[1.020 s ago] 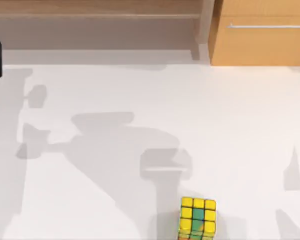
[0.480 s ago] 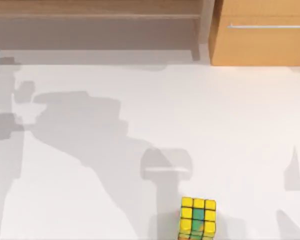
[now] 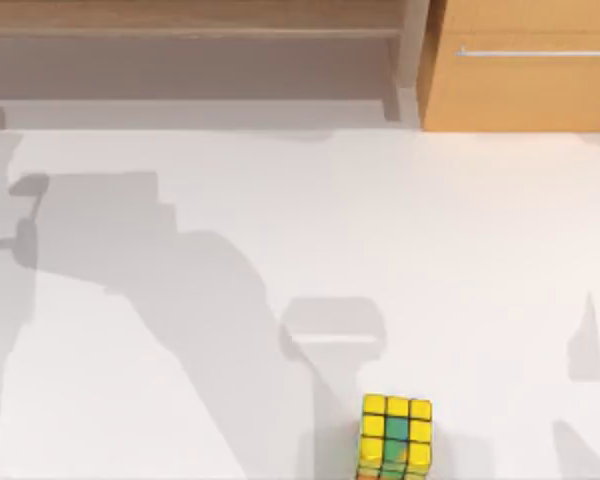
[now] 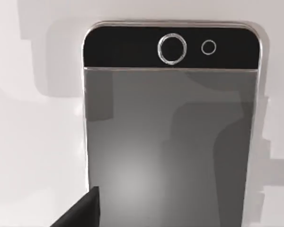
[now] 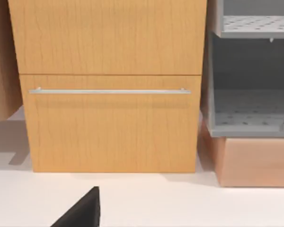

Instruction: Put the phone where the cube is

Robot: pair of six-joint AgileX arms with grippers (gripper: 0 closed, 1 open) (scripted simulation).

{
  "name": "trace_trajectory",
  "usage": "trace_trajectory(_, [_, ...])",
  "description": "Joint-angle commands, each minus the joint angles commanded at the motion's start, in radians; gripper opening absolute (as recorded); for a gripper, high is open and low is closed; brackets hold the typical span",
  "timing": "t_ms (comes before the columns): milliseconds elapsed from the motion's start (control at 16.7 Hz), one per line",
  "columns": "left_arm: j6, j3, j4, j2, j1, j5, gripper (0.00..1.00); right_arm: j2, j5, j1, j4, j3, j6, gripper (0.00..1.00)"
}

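The cube [image 3: 395,435] sits at the near edge of the white table [image 3: 460,250], a little right of the middle in the top view, its yellow tiles up with a green centre column and orange showing low on its front. It stands alone, with nothing touching it. Broad grey shadows of the arms fall across the table's left half, one blocky shadow lying just beyond the cube.

In the left wrist view the phone [image 4: 170,142] lies flat on the white surface right under that camera, a grey-silver slab with a dark band at its far end carrying a ringed lens and a smaller circle. One black finger [image 4: 83,213] of the left gripper shows at the picture's lower edge, by the phone's near corner; whether that hand is wide or narrow I cannot tell.

Farther back, at the table's far right, stands a wooden cabinet [image 3: 525,70] with a long metal handle [image 5: 109,91]. The right wrist view faces it from close by, with grey shelving [image 5: 251,109] beside it and one black finger [image 5: 83,213] low in the picture; the right hand's spread cannot be told either.
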Motion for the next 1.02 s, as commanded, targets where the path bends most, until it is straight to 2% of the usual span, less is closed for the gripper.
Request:
trace_trajectory(420, [0.058, 0.064, -0.11, 0.081, 0.038, -0.027, 1.0, 0.0, 0.0, 0.0, 0.0, 0.0, 0.0, 1.0])
trace_trajectory(840, [0.056, 0.058, -0.105, 0.081, 0.034, -0.027, 1.0, 0.0, 0.0, 0.0, 0.0, 0.0, 0.0, 1.0])
trace_trajectory(1020, [0.057, 0.022, -0.043, 0.104, 0.037, -0.027, 1.0, 0.0, 0.0, 0.0, 0.0, 0.0, 0.0, 1.0])
